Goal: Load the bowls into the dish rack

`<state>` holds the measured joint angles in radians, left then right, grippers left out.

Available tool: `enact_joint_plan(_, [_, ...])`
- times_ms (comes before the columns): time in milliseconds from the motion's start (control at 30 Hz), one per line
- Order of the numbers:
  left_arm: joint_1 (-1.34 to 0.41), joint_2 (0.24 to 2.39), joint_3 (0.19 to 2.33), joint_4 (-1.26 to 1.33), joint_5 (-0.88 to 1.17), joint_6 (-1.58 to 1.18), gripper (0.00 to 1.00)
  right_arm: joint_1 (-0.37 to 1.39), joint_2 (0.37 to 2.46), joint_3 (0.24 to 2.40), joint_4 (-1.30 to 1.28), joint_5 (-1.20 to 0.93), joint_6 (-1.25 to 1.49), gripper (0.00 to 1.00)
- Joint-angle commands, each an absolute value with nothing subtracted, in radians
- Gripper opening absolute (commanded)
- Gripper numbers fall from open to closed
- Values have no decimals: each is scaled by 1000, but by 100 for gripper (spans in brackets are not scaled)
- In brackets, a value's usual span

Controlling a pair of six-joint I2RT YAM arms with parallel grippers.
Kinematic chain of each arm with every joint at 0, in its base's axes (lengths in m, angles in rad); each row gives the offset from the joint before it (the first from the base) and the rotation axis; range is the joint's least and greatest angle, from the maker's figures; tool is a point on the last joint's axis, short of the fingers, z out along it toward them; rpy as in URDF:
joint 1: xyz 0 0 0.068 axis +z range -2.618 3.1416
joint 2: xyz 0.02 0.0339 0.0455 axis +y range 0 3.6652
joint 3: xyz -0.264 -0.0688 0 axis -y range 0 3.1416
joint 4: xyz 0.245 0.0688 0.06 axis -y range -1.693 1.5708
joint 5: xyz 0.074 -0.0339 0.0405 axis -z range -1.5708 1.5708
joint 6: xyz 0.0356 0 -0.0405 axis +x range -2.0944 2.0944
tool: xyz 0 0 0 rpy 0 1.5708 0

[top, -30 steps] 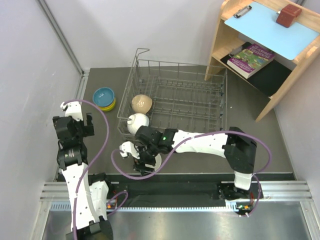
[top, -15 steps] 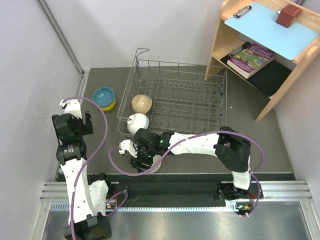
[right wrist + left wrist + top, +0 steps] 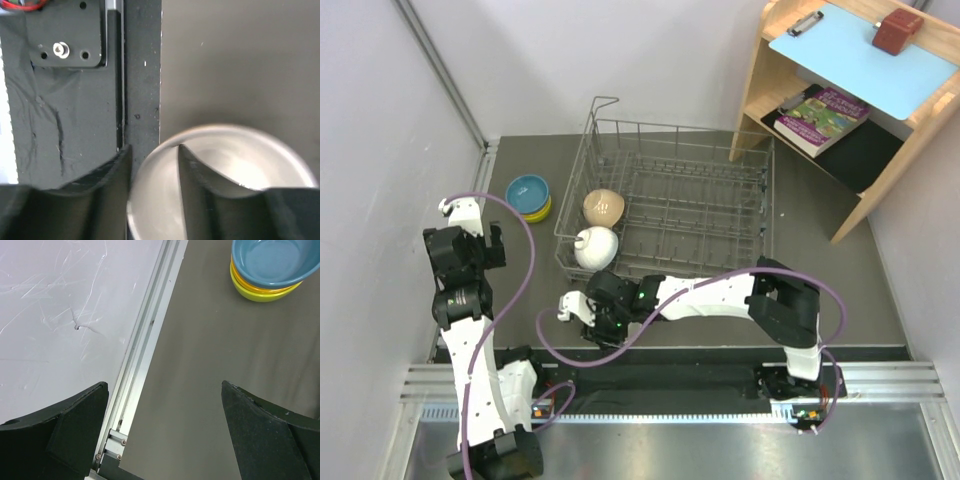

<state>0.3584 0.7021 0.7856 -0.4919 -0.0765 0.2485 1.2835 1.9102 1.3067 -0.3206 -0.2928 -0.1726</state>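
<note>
The grey wire dish rack (image 3: 690,190) holds a beige bowl (image 3: 603,207) and a white bowl (image 3: 596,246) at its left end. A blue bowl (image 3: 527,189) is stacked on an orange and a yellow-green bowl left of the rack; the stack also shows in the left wrist view (image 3: 272,265). My right gripper (image 3: 603,322) is down on a pale beige bowl (image 3: 225,175) at the table's near edge, partly open, one finger outside its rim and one inside (image 3: 154,146). My left gripper (image 3: 475,230) is open and empty above bare table (image 3: 165,390).
A metal rail (image 3: 145,350) runs along the left wall. A black strip (image 3: 142,75) edges the table just beside the pale bowl. A wooden shelf unit (image 3: 860,90) with a book stands at the back right.
My right gripper has moved down and towards the near left over the pale beige bowl, which it now covers in the top view. The left arm has barely shifted.
</note>
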Motion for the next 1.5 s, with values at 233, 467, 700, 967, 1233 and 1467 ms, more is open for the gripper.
enact_joint_plan(233, [362,684,798,-433,-58,235,99,1342,1873,1328,-462,-164,-239,0])
enact_joint_plan(467, [364,681,793,-434,-64,236,99,1356,1810,1382,-619,-261,-314,0])
enact_joint_plan(700, [365,681,787,-431,-74,229,99,1326,1724,1502,-820,-549,-385,0])
enact_joint_plan(967, [367,689,795,-433,-71,224,99,1141,1735,1771,-1092,-1038,-465,0])
enact_joint_plan(1233, [365,680,784,-430,-31,236,99,988,1732,2000,-1002,-1229,-342,0])
enact_joint_plan(1467, [367,657,761,-439,116,291,99,757,1629,1636,410,-1276,868,0])
